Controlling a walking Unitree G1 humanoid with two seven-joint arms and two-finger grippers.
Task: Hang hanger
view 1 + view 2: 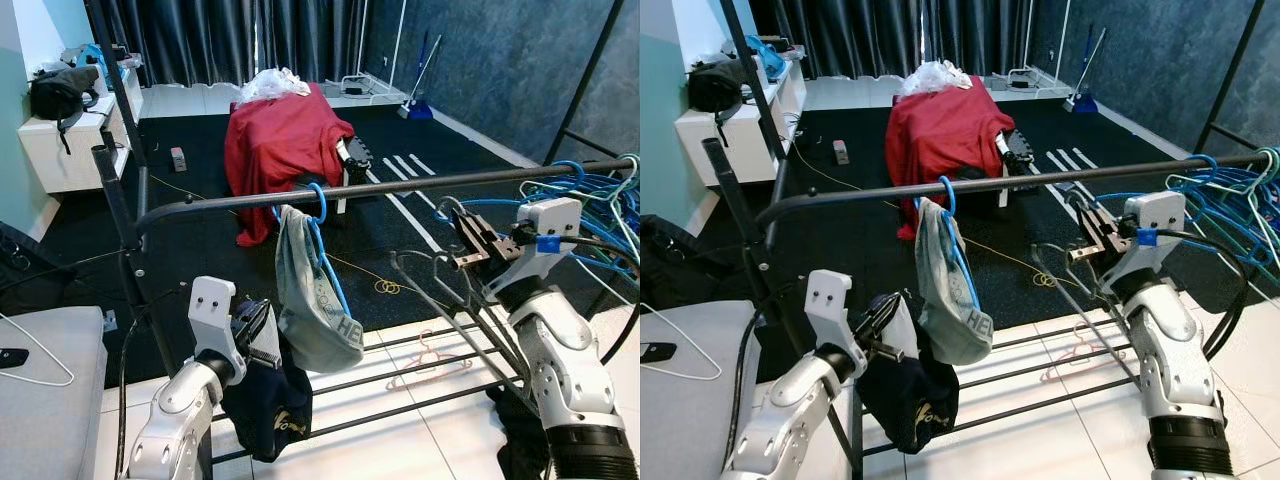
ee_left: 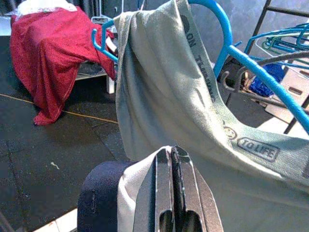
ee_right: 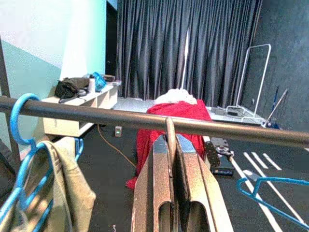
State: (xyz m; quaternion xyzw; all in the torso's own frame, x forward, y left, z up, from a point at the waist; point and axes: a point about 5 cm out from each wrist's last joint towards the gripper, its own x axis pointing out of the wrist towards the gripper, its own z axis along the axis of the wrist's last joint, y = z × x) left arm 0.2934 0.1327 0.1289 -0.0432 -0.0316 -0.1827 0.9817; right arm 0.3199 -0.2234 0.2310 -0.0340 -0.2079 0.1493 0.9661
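Nearest the head camera, the left gripper (image 1: pixel 258 335) has its two black fingers pressed together on a dark navy garment (image 1: pixel 268 408), which sags in a soft bundle below the wrist. The right gripper (image 1: pixel 470 240) is likewise closed, pinching the thin neck of a grey wire hanger (image 1: pixel 440 290) just under the black rail (image 1: pixel 400 187) of the clothes rack, toward the rail's right end; the hook is not yet over the rail.

By my judgement the hanger is light, stiff and thin, so it can twist or swing in a two-finger pinch — a hold on the neck close under the hook gives the best control for lifting that hook over the bar. The garment is limp and would drag any hanger off level.

Near the middle of the rail a blue hanger (image 1: pixel 322 225) already hangs with a grey-green cloth (image 1: pixel 312 300) draped on it, and a tangle of blue hangers (image 1: pixel 590 200) crowds the right end.

From the right wrist, the rail runs straight across just above the fingertips and the wire rises between them — a closeness the head views only suggest. From the left wrist, the closed fingers grip pale fabric over the navy, with the printed cloth directly ahead. Head views add a pink hanger (image 1: pixel 430 362) on the floor and a red-draped chair (image 1: pixel 285 150) beyond.
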